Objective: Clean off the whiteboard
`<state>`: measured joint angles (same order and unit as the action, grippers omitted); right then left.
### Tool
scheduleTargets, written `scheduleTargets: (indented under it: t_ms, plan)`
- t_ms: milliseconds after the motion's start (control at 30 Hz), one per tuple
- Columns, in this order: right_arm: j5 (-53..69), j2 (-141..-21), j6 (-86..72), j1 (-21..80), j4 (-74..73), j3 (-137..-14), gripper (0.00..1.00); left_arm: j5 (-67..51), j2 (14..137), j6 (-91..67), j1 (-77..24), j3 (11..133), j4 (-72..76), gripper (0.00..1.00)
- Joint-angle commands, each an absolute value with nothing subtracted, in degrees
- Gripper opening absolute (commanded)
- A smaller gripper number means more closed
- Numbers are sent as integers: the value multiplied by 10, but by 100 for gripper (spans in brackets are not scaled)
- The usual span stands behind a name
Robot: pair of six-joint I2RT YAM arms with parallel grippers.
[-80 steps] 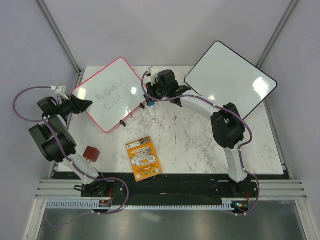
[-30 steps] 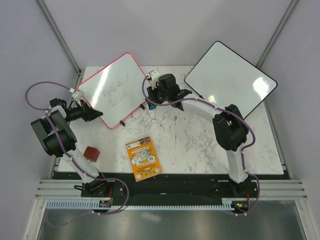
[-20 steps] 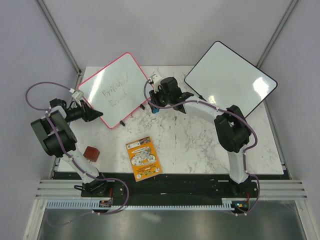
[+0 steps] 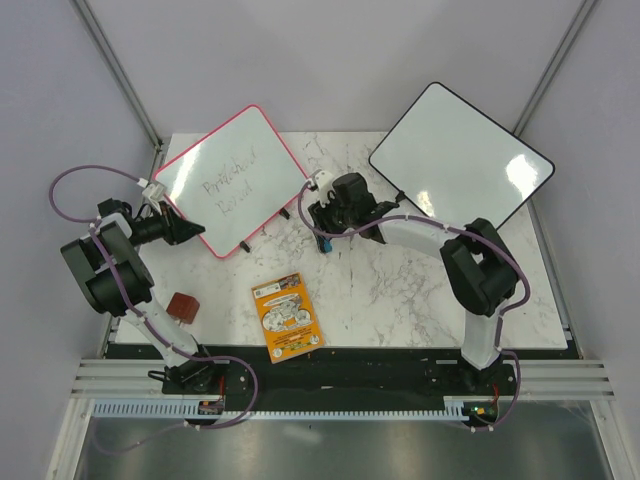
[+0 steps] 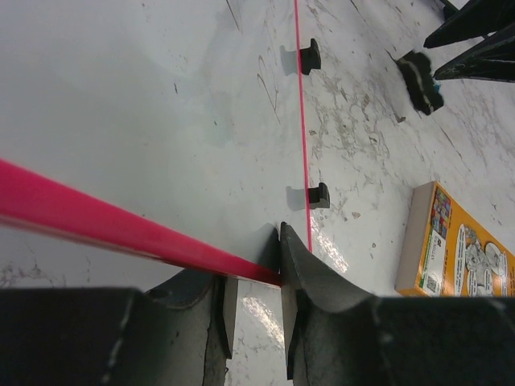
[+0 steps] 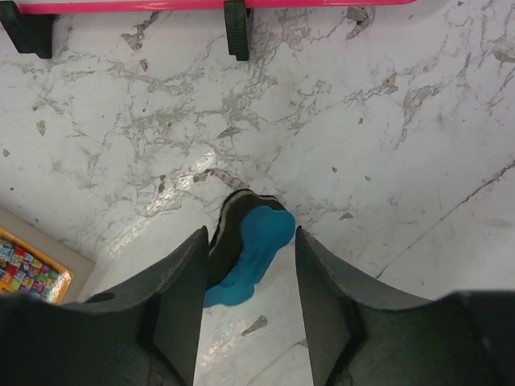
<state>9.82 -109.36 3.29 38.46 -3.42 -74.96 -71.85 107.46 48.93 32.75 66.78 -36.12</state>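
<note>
Two whiteboards: the pink board point(image 4: 235, 180) and the black board point(image 4: 460, 160). One eraser point(image 6: 253, 245), one orange box point(image 4: 288, 317), one brown block point(image 4: 183, 305), one table point(image 4: 400, 290).

The table point(image 4: 400, 290) has a white marble top veined in grey. At its far left the pink-framed whiteboard point(image 4: 235, 180) meets the marble on small black feet point(image 5: 319, 195) (faint handwriting shows on its face). A blue eraser point(image 6: 251, 249) with a black pad is being released by the right gripper just above the marble near those feet. An orange printed box point(image 4: 288, 317) lies flat towards the front edge, with a red-brown block point(image 4: 183, 305) to its left. A larger black-framed whiteboard point(image 4: 460, 160) overhangs the far right corner.
</note>
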Motion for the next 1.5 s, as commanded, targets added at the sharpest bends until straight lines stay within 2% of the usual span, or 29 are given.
scheduleTargets:
  t_ms: [0, 300, 533, 600, 633, 667, 833, 933, 1033, 1200, 1300, 1467]
  plan:
    - [76, -1058, 44, 384, -4, -739, 58, -651, 1056, 541, 330, 659, -332, 25]
    - [102, -1007, 36, 362, 50, -693, 77, -642, 1051, 541, 333, 657, -327, 26]
    - [118, -928, 11, 256, 50, -633, 86, -639, 1054, 544, 337, 655, -327, 26]
    - [127, -894, 26, 236, 47, -612, 90, -640, 1055, 545, 336, 656, -328, 26]
    - [120, -884, 33, 223, 44, -595, 98, -642, 1056, 542, 337, 656, -327, 26]
    - [101, -864, 39, 221, 45, -587, 98, -642, 1056, 541, 337, 657, -327, 26]
    - [-273, -831, -8, 221, 154, -511, 98, -648, 1056, 541, 337, 656, -327, 26]
    - [-402, -837, 88, 221, 248, -455, 98, -647, 1055, 540, 337, 656, -327, 26]
    - [-453, -853, 115, 221, 322, -400, 98, -644, 1053, 538, 337, 656, -327, 26]
    - [-420, -783, 77, 214, 463, -272, 98, -631, 1050, 538, 337, 654, -327, 26]
    - [-343, -750, 59, 200, 475, -227, 98, -628, 1049, 537, 337, 654, -328, 26]
    - [-215, -765, 57, 154, 490, -198, 98, -629, 1042, 537, 337, 651, -330, 26]
